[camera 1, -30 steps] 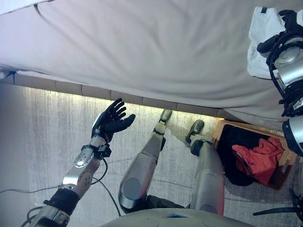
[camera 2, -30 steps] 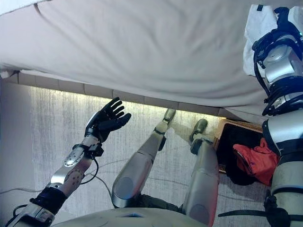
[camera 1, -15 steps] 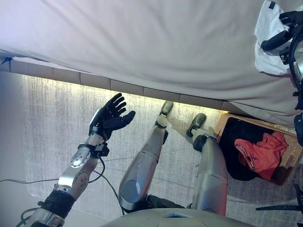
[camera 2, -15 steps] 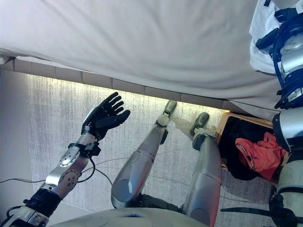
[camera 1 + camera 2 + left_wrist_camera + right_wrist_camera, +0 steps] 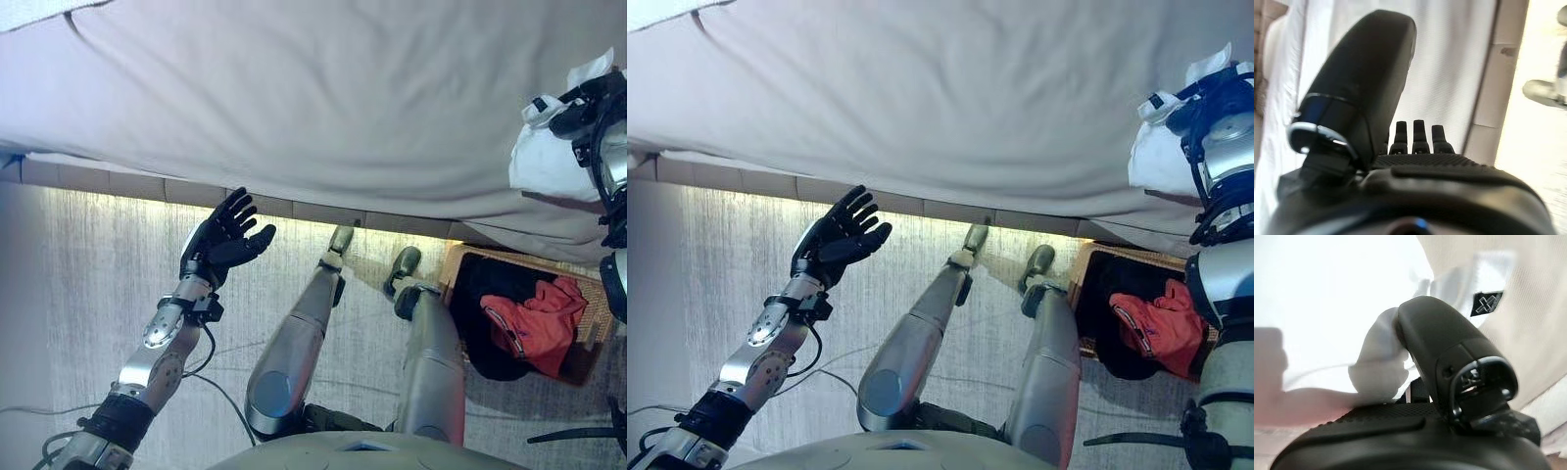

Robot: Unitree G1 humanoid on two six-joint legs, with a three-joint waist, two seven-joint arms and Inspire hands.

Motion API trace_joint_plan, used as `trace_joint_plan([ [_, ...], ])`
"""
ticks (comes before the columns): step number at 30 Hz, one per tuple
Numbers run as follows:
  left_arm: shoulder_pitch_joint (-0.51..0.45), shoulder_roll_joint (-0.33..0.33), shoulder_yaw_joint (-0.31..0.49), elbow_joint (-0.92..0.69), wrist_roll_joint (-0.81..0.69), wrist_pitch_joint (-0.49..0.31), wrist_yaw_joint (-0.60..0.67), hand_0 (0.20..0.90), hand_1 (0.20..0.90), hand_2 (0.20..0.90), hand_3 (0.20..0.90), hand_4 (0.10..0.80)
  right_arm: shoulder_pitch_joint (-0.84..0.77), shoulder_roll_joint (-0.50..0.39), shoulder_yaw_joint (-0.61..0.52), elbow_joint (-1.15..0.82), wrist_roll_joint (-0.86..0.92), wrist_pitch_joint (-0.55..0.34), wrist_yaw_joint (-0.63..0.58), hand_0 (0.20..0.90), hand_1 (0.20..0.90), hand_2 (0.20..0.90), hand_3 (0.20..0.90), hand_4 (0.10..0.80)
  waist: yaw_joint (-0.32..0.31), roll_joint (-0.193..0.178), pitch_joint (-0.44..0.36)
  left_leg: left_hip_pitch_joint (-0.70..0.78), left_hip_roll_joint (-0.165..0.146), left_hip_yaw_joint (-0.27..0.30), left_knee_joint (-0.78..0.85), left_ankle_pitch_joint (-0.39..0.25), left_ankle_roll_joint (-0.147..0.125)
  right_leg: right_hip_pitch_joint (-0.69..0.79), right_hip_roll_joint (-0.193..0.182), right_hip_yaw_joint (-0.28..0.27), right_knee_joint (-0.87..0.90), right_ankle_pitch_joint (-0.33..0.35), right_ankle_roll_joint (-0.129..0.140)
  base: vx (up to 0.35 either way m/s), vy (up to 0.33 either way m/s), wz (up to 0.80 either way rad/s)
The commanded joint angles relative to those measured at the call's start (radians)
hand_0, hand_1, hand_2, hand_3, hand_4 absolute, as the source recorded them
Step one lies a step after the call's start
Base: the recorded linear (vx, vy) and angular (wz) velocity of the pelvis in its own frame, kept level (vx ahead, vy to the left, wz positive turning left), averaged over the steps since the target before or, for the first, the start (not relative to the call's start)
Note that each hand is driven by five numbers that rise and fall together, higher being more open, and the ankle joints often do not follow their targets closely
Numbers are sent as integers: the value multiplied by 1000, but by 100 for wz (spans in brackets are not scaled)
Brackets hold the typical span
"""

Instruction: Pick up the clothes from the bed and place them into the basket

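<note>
A white garment [image 5: 542, 164] lies bunched at the right end of the grey bed [image 5: 294, 98], close to its edge. My right hand [image 5: 580, 104] sits on top of it, and in the right wrist view the thumb [image 5: 1444, 342] is curled over a gathered fold of the white cloth [image 5: 1376, 357]. Below it on the floor stands the wicker basket [image 5: 592, 315], holding a red garment [image 5: 529, 318] and a black one [image 5: 478, 305]. My left hand [image 5: 223, 245] hovers open above the floor, just in front of the bed's edge, holding nothing.
The bed's tiled base [image 5: 196, 192] runs across the view with a lit strip beneath it. Pale carpet [image 5: 78, 294] covers the floor to the left.
The white garment is now bunched up under my right hand and sits nearer the bed's edge. The camera has shifted a little. My left hand stays raised and open.
</note>
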Motion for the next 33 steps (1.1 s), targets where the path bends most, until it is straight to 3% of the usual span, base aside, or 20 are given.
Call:
trace_joint_plan([
  [1, 42, 13, 76, -46, -13, -82, -8, 900, 900, 900, 900, 800, 29, -153, -27, -115, -8, -79, -89, 300, 300, 300, 200, 100, -37, -25, -39, 94, 39, 69, 76, -154, 27, 160, 58, -35, -30, -61, -1, -57, 183, -26],
  [6, 13, -7, 70, -10, 5, -77, -2, 900, 900, 900, 900, 800, 78, -181, -77, -172, 15, -121, -80, 300, 300, 300, 200, 100, -66, -58, -39, 215, 55, 96, 64, -178, 28, 287, 52, -13, -86, -54, 3, 21, 121, -24],
  [10, -4, -31, 60, 39, 28, -70, 6, 900, 900, 900, 900, 800, 157, -203, -134, -236, 45, -180, -59, 300, 300, 300, 200, 100, -100, -96, -98, 327, 76, 133, 5, -193, 25, 402, 53, 14, -185, -33, 17, 117, 140, -31],
  [13, -7, -51, 50, 87, 65, -56, 22, 900, 900, 900, 900, 800, 246, -219, -181, -296, 45, -205, -35, 300, 300, 300, 200, 100, -135, -124, -169, 411, 85, 160, -83, -188, 23, 469, 58, 46, -276, 1, 40, 174, 138, -31],
  [16, 4, -73, 71, 147, 101, -37, 21, 900, 900, 900, 900, 800, 423, -226, -273, -429, 31, -200, -10, 300, 300, 300, 200, 100, -185, -151, -263, 535, 91, 186, -237, -159, 20, 556, 76, 112, -402, 55, 80, 270, 105, -34],
  [24, -11, -89, 70, 216, 131, -52, -67, 900, 900, 900, 900, 800, 673, -174, -496, -587, 79, -238, -24, 300, 300, 300, 200, 100, -271, -161, -380, 680, 116, 220, -471, -104, 19, 621, 103, 233, -569, 160, 133, 78, 50, -32],
  [33, -69, -135, 60, 314, 136, -75, -102, 900, 900, 900, 900, 800, 858, -138, -625, -695, 58, -230, -10, 300, 300, 300, 200, 100, -352, -180, -429, 731, 125, 258, -534, -106, 29, 615, 142, 315, -595, 191, 150, -23, -4, -27],
])
